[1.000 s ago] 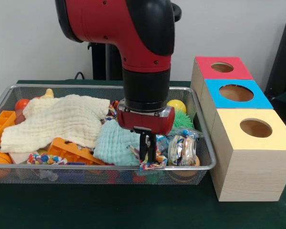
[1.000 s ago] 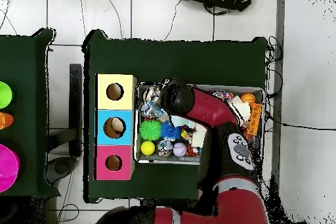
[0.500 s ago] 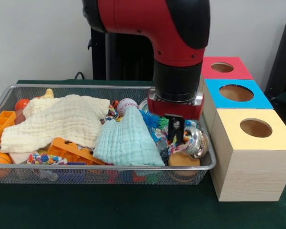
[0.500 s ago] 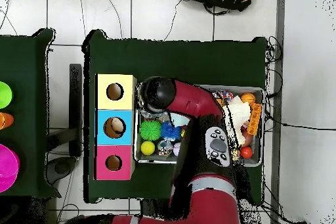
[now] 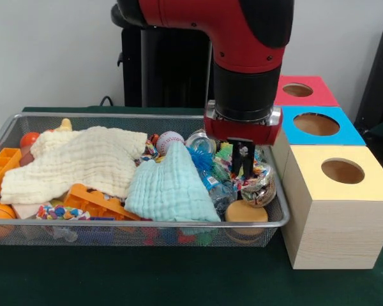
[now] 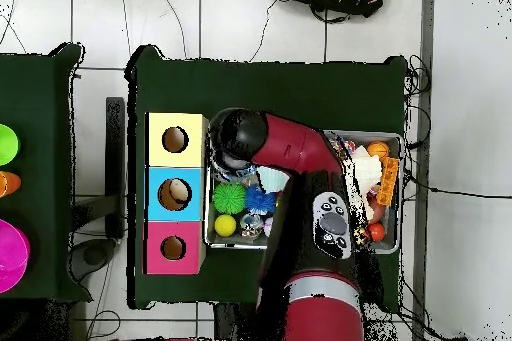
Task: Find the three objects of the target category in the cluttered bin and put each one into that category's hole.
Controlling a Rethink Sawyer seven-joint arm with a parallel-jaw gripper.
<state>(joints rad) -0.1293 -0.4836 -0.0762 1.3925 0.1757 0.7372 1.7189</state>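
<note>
My gripper [image 5: 244, 171] hangs low over the right end of the wire bin [image 5: 115, 223], close to the yellow box [image 5: 343, 171]. Its black fingers [image 5: 241, 159] stand close together, shut on a colourful knotted rope toy [image 5: 262, 170] that shows beside them. A shiny wrapped packet [image 5: 260, 191] lies just below. The blue box [image 5: 316, 124] and red box [image 5: 298, 90] stand behind the yellow one, each with a round hole on top. From overhead, the arm's head [image 6: 238, 137] covers the gripper, next to the yellow box [image 6: 175, 139].
The bin also holds a cream cloth [image 5: 83, 159], a light blue cloth [image 5: 169, 188], a baseball [image 5: 170, 141], orange plastic pieces [image 5: 96, 203] and a tan disc [image 5: 246, 211]. The overhead view shows a green spiky ball [image 6: 229, 197] and a yellow ball [image 6: 226, 225].
The gripper has moved from the bin's front middle to its right end and risen slightly. The rope toy left the front of the bin with it, and the light blue cloth shifted.
</note>
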